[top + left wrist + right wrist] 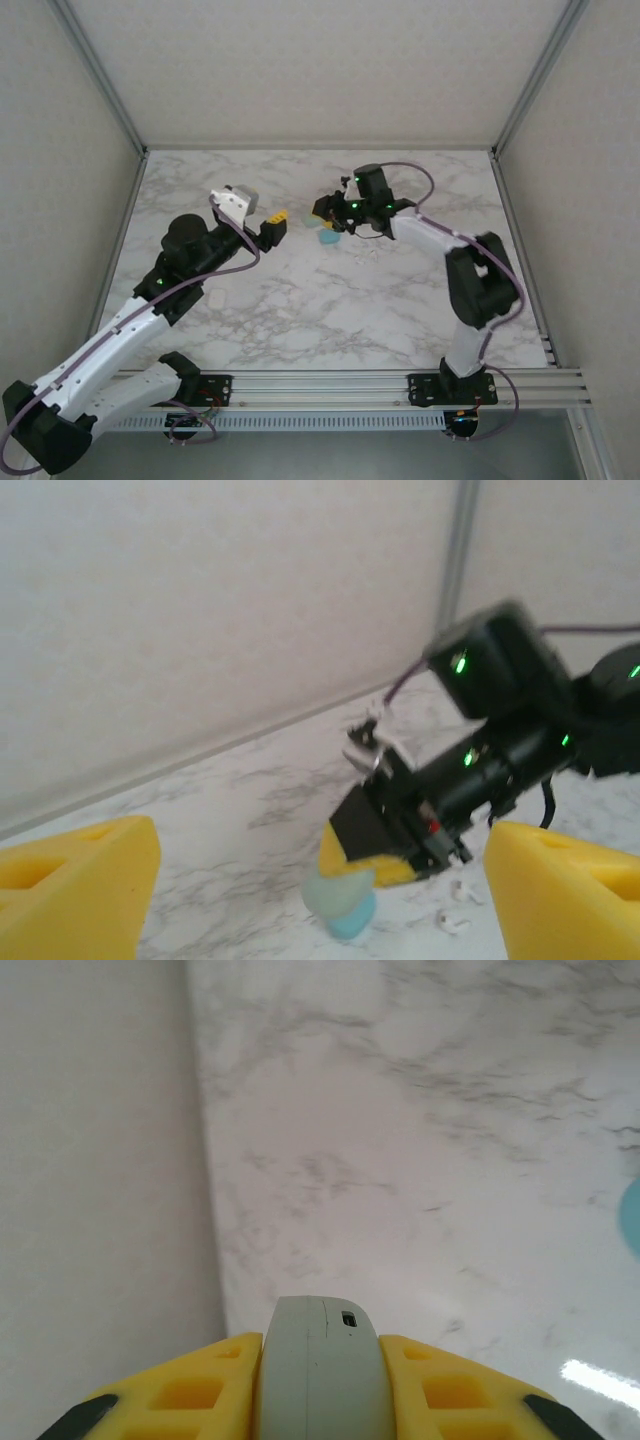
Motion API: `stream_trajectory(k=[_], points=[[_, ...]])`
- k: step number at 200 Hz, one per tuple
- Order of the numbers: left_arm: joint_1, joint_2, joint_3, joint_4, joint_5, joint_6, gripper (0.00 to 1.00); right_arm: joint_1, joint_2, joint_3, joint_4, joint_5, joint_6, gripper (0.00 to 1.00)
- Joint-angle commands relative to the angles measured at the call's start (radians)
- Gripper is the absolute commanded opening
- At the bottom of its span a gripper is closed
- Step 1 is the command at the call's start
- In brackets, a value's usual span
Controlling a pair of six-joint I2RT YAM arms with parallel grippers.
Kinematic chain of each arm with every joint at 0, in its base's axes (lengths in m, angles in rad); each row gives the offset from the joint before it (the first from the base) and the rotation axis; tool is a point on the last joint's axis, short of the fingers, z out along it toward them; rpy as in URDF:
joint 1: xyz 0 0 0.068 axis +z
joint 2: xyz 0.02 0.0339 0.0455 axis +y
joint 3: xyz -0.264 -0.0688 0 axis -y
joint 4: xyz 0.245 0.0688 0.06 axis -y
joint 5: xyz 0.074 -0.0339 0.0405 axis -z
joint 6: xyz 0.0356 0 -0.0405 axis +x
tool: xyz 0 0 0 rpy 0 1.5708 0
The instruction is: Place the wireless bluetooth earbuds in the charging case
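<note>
A marble-patterned desk (300, 330) is enclosed by plain white walls (300, 60) with metal corner posts. The left arm (120, 330) is stretched toward the middle of the desk, and the right arm (470, 280) is bent in from the other side, so that the two ends are brought near each other.

The left fingers (80, 880) are spread wide and nothing is held between them. The right fingers (190, 1400) are clenched on a pale grey-green charging case (320, 1370), which is gripped by its rounded sides well above the desk. A teal rounded piece (355, 915) is seen on the desk under and beside that case; what it is cannot be told.

Two tiny white earbuds (460, 890) lie loose on the desk, just beside the right fingers on the right arm's side, and are not yet in the case. From the left fingers they lie ahead and to the right, past the teal piece. The right arm is judged the nearer, but it is occupied with the case; the free left fingers would likely be the ones sent for a bud. The buds' long axes are too small and blurred to be read.

No brand or writing can be made out; only a small dark mark is seen on the case.
</note>
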Motion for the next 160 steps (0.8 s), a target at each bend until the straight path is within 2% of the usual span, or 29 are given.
stream_trajectory(k=[1,27,75,110,160], points=[[0.018,-0.041,-0.013,-0.07,-0.127,-0.052,0.85,0.052,0.099,0.097,-0.03,0.017,-0.033,0.16],[0.037,-0.062,-0.009,-0.154,-0.191,-0.122,0.89,0.098,0.22,0.178,-0.055,0.043,-0.031,0.17],[0.087,-0.023,0.018,-0.385,-0.263,-0.306,0.88,0.125,0.326,0.238,-0.112,0.081,-0.068,0.18],[0.113,0.022,0.015,-0.497,-0.297,-0.427,0.87,0.125,0.351,0.247,-0.148,0.084,-0.102,0.21],[0.139,0.095,-0.012,-0.622,-0.347,-0.513,0.87,0.124,0.329,0.258,-0.263,0.156,-0.187,0.31]])
